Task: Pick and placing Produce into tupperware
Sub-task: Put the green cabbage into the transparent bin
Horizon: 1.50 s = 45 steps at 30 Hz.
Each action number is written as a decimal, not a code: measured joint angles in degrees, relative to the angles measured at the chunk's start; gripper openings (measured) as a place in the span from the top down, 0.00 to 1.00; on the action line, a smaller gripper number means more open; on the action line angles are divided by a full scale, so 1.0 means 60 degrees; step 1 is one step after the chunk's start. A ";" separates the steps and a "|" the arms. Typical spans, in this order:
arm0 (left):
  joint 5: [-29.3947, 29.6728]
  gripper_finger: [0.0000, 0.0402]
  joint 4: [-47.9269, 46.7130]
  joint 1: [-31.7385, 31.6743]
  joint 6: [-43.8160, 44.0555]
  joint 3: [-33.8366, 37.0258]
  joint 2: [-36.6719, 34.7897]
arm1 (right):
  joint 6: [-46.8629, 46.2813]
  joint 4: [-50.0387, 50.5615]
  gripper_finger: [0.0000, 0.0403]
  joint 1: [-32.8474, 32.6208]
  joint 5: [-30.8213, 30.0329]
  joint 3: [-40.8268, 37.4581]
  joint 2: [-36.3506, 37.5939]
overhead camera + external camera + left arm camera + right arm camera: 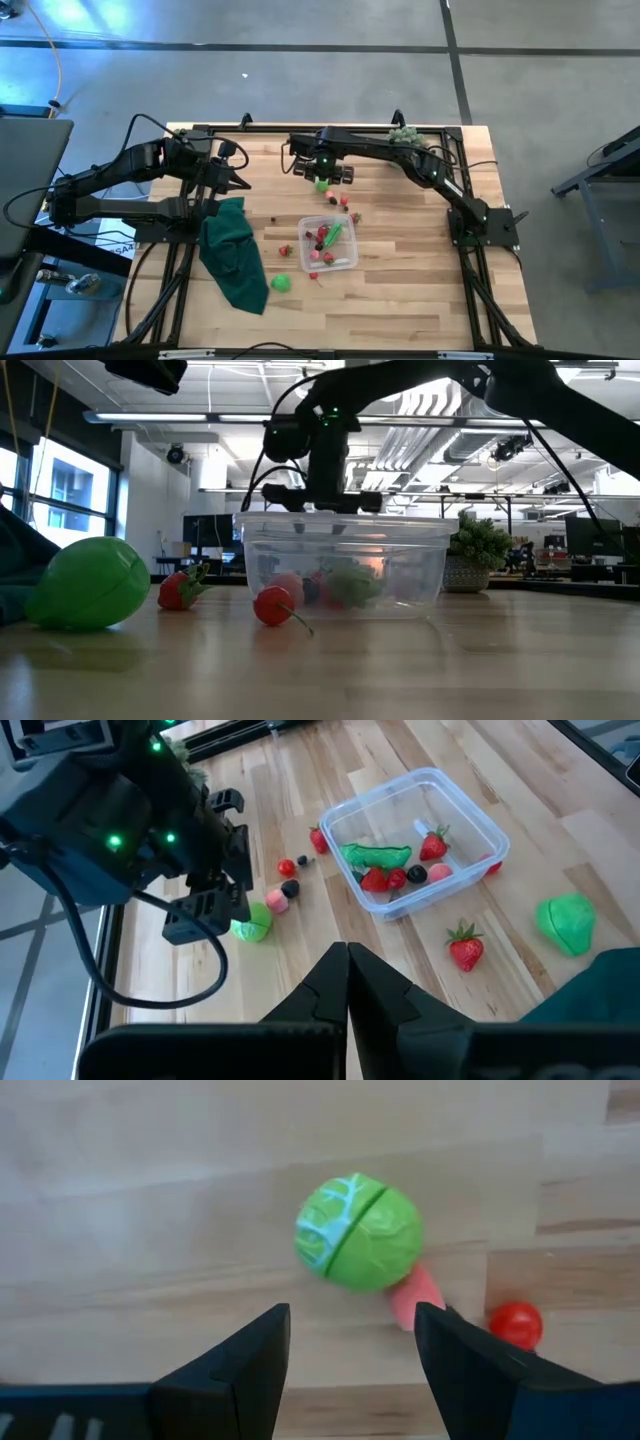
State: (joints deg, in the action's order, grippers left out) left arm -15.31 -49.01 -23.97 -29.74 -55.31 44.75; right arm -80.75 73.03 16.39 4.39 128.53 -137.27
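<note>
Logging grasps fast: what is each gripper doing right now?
Left gripper: closed, holding nothing, near the green cloth.
Right gripper: open, empty, over the green round produce.

The tupperware stands near the middle of the table, with several produce pieces in it. The cloth lies to its left, and a round piece lies between them, toward the front edge. Behind the tupperware lies a cabbage piece, with the right gripper above it. The left gripper is behind the cloth.
</note>
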 joint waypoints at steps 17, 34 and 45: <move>0.0000 1.00 -0.0003 0.0000 0.0001 0.0000 0.0000 | 0.0322 -0.0222 0.34 -0.0066 -0.0388 -0.0015 -0.0142; 0.0000 1.00 -0.0004 -0.0002 0.0000 0.0000 0.0000 | 0.0392 -0.0249 0.21 0.0071 0.0076 -0.0015 -0.0626; 0.0000 1.00 -0.0004 0.0000 0.0000 0.0000 0.0000 | 0.0269 -0.0578 0.20 0.0154 0.0034 -0.0011 -0.1006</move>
State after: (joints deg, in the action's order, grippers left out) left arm -15.31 -49.04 -23.97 -29.74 -55.31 44.75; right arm -79.13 69.56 17.31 4.59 128.47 -143.31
